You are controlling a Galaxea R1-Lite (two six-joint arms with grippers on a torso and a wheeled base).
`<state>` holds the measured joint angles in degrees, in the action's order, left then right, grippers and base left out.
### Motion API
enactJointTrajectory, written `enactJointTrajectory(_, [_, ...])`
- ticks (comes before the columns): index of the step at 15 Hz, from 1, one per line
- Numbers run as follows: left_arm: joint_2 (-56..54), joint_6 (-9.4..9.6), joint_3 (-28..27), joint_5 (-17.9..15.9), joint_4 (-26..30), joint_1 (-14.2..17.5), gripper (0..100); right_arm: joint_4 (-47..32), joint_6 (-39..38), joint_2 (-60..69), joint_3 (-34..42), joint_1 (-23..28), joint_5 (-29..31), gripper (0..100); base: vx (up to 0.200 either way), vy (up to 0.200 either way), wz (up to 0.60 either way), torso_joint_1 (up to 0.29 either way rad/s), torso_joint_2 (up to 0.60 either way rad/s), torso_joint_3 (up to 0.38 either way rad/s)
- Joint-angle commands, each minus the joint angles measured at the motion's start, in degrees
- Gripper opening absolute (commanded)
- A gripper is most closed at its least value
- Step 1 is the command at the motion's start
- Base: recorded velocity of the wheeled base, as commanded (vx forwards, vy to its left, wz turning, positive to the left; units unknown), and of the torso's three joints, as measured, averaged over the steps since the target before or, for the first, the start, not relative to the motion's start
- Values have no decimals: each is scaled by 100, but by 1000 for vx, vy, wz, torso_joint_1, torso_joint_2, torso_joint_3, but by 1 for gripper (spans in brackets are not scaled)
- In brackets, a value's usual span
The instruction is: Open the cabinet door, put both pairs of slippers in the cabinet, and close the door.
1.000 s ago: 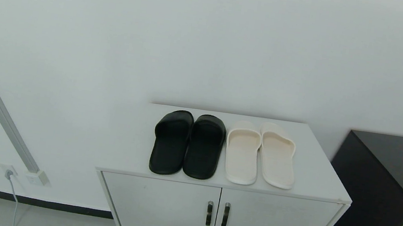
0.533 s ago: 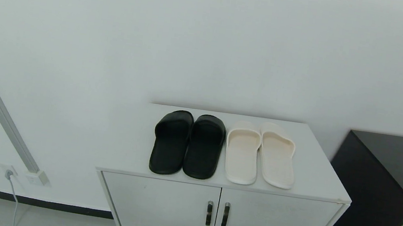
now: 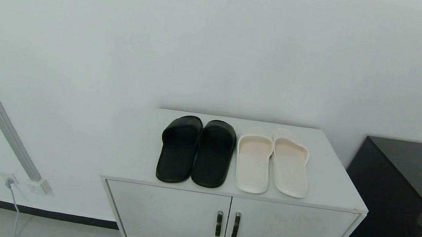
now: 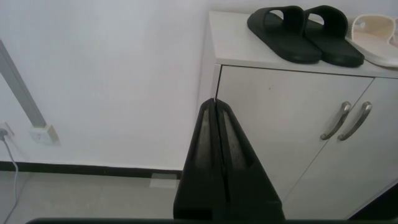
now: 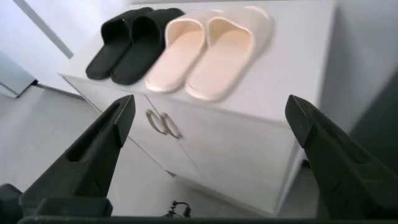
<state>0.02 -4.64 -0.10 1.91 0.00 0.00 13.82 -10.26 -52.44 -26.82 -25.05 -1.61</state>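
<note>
**Not started: doors shut, both pairs of slippers on top**

By my reading, every step is left to do: open a door, put both pairs inside, close up.

The white cabinet (image 3: 330,180) stands ahead of both tools, and neither one touches it. Its two doors (image 3: 163,223) are flush and shut. They are plain and flat, and meet at a centre seam.

The black slippers (image 3: 179,153) sit on the cabinet top, higher than the left tool (image 4: 216,106) and beyond it to its right. They are well apart from it. They are matt and smooth, with wide closed straps. The two touch side by side, with their heels at the front edge.

The cream slippers (image 3: 252,165) lie just beside the black pair, on the side nearer the right tool (image 5: 210,104). They are the same shape and look like soft moulded foam.

The two dark upright handles (image 3: 219,223) flank the seam, below the slippers. They lie ahead of the right tool and to its left.

The left tool's fingers are pressed together and hold nothing. The right tool's fingers are spread wide and are also empty, facing the cabinet's right front corner.
</note>
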Motion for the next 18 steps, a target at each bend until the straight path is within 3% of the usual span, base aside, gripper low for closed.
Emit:
enactJointTrajectory(1, [-2, -1, 1, 2, 0, 0, 0, 630, -406, -2121, -1080, -1485, 1013, 100, 0, 0, 0, 0, 0, 0])
enactJointTrajectory(7, [6, -1, -8, -33, 0, 0, 0, 1052, -626, -3931, -2249, -2030, 2472, 100, 0, 0, 0, 0, 0, 0])
enactJointTrajectory(11, [6, -1, -8, -33, 9, 0, 0, 1703, -635, -4977, -2758, -1995, 3351, 100, 0, 0, 0, 0, 0, 0])
enactJointTrajectory(18, [6, -1, -8, -33, 9, 9, 0, 1729, -626, -5891, -3506, -1837, 4019, 100, 0, 0, 0, 0, 0, 0])
